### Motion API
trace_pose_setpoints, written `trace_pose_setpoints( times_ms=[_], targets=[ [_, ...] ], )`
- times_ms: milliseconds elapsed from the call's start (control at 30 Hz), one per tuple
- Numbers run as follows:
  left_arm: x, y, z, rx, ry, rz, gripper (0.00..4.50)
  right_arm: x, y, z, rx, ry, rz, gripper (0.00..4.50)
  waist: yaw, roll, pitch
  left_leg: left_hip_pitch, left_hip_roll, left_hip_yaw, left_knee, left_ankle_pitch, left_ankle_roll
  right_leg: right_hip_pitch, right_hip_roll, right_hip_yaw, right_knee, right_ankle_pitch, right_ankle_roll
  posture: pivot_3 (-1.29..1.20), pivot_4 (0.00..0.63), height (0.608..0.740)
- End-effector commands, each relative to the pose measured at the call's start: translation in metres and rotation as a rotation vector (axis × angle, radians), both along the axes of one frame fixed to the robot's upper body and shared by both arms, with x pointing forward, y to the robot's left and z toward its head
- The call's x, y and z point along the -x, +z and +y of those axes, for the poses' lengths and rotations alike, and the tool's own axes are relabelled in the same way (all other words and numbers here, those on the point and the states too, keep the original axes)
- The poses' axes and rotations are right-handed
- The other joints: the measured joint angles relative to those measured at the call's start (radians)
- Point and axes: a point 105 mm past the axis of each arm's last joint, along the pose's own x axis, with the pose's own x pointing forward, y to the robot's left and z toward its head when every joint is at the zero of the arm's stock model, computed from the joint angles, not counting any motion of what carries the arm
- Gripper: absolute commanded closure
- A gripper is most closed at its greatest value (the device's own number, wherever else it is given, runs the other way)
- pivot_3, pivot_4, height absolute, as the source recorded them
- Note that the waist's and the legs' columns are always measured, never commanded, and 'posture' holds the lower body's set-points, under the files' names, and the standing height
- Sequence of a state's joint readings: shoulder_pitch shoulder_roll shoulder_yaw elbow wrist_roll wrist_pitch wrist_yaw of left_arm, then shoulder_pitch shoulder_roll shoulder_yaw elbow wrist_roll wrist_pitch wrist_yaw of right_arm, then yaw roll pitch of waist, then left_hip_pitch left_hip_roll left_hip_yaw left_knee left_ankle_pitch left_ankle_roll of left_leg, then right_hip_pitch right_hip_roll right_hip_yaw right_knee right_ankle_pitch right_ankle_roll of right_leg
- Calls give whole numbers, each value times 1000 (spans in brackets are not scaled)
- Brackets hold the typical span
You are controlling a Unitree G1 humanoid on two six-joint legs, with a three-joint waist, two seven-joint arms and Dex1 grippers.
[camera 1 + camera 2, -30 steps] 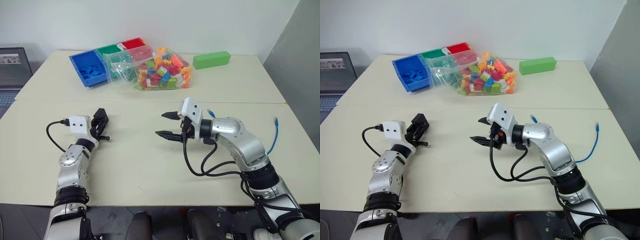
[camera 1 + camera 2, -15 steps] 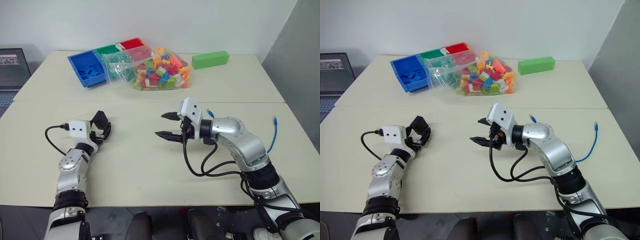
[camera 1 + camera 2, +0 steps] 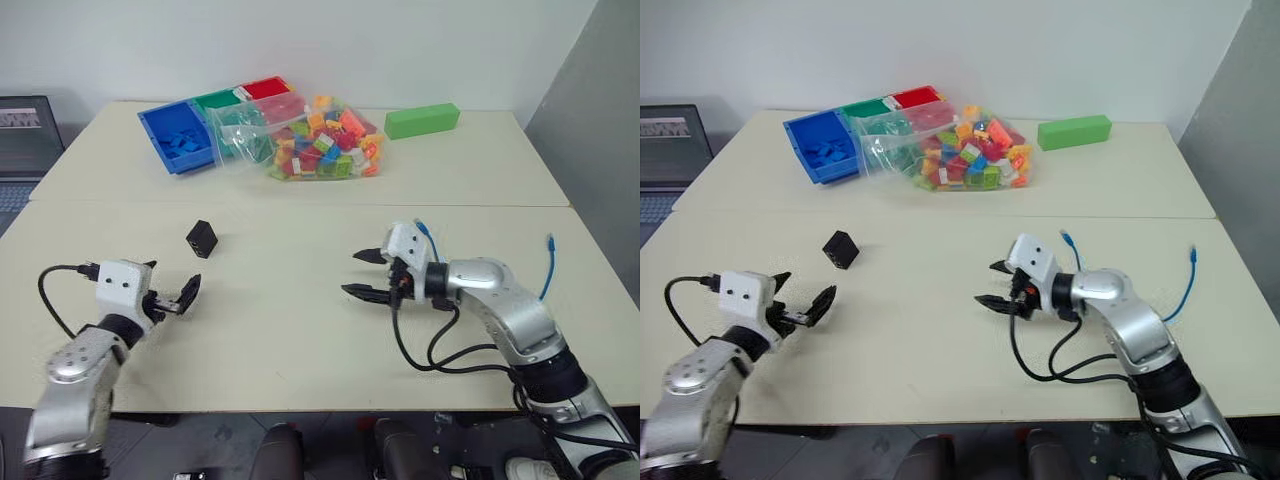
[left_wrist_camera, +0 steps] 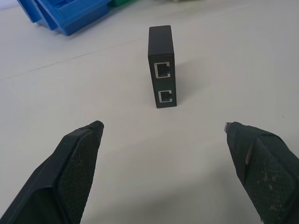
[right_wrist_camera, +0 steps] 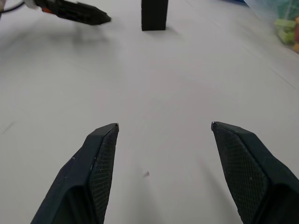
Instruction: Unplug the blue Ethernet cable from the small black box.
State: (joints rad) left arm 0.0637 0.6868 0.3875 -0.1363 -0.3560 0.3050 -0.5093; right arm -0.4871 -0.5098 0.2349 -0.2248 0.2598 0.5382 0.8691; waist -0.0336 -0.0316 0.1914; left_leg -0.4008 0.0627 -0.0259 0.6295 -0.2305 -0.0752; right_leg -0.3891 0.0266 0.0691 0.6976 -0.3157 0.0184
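Left gripper (image 3: pixel 172 295) stood with jaws spread wide and empty, pointed at the small black box (image 3: pixel 201 238), which stood free on the table (image 3: pixel 280 330) with both ports vacant. Right gripper (image 3: pixel 362 274) also held its jaws apart, empty. The blue Ethernet cable (image 3: pixel 547 268) lay behind the right arm, well apart from the box.

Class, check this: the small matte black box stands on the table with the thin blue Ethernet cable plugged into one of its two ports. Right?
No. The small matte black box stands on the table, but both ports are empty, as the left wrist view shows. The thin blue Ethernet cable lies apart, near the right arm.
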Motion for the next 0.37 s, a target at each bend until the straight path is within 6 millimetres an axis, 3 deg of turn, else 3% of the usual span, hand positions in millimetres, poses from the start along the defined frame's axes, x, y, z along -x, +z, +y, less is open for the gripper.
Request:
trace_pose_setpoints(
  times_ms=[33,167,367],
  targets=[
    [10,35,-8,-10,-123,-14,70,-1,22,-21,-30,5,-59,1128,0,0,0,0,0,0,0,0,0,0,0,0,0,0,0,0,150,740],
    [14,49,-9,3,-182,-11,70,-5,29,-39,-29,-6,-39,1128,-1,0,0,1,0,1,0,0,0,0,0,1,0,0,0,0,150,740],
    [16,52,-15,34,-232,-9,70,-10,31,-52,-4,-16,-33,1128,-1,0,0,1,0,1,0,0,0,0,0,1,0,0,0,0,150,740]
  ],
)
